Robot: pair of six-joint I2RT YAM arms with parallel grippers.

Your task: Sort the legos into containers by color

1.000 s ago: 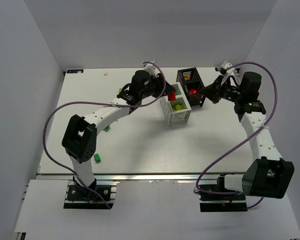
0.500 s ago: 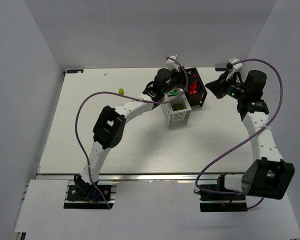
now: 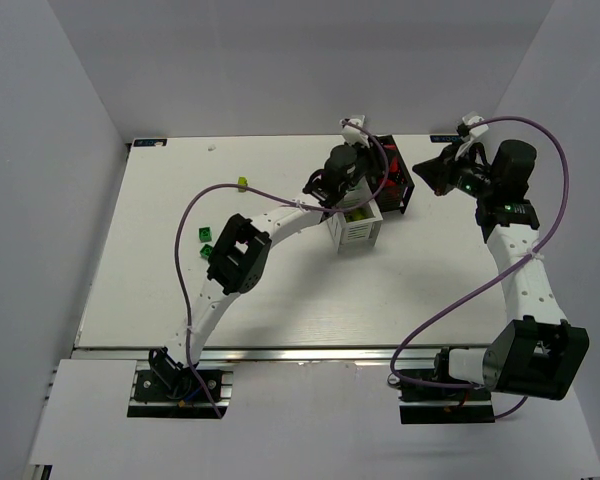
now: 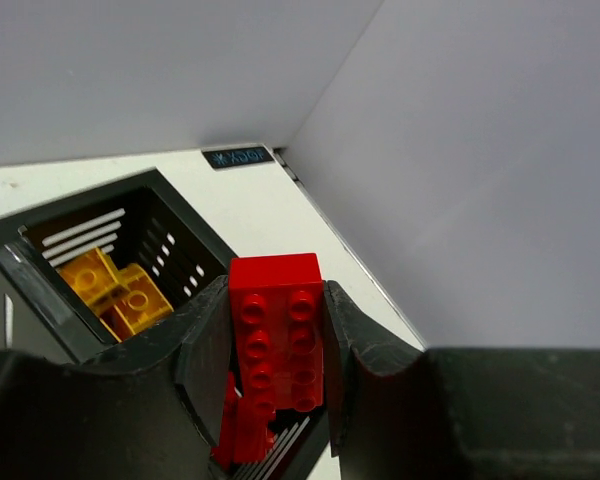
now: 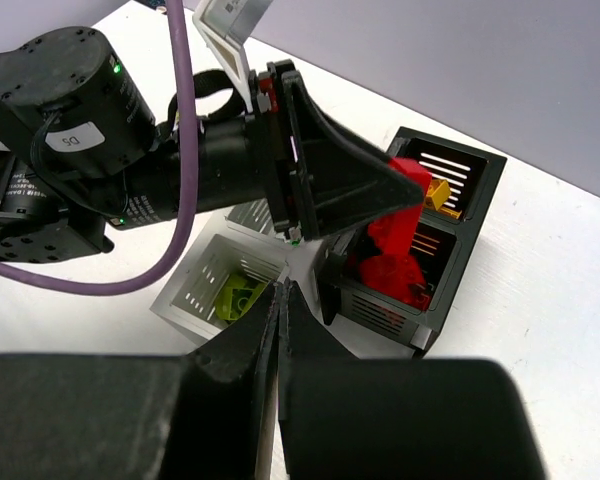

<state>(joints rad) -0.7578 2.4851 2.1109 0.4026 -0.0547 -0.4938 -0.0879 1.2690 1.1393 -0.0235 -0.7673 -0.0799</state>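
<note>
While the left claw (image 4: 276, 345) pinches a red lego (image 4: 276, 300) above the black bin (image 5: 492, 175), the right claw (image 5: 280, 295) is pressed together with nothing in it, at three o'clock from that bin. Orange legos (image 4: 120, 290) fill one half of the bin and red legos (image 5: 395, 270) the other. The white bin (image 3: 357, 232), just beside it at seven o'clock, holds lime legos (image 5: 238, 296). Two green legos (image 3: 205, 234), I think, lie on the table (image 3: 280, 290) at nine o'clock.

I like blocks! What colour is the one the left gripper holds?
The brick is red; left wrist view shows it best.
</note>
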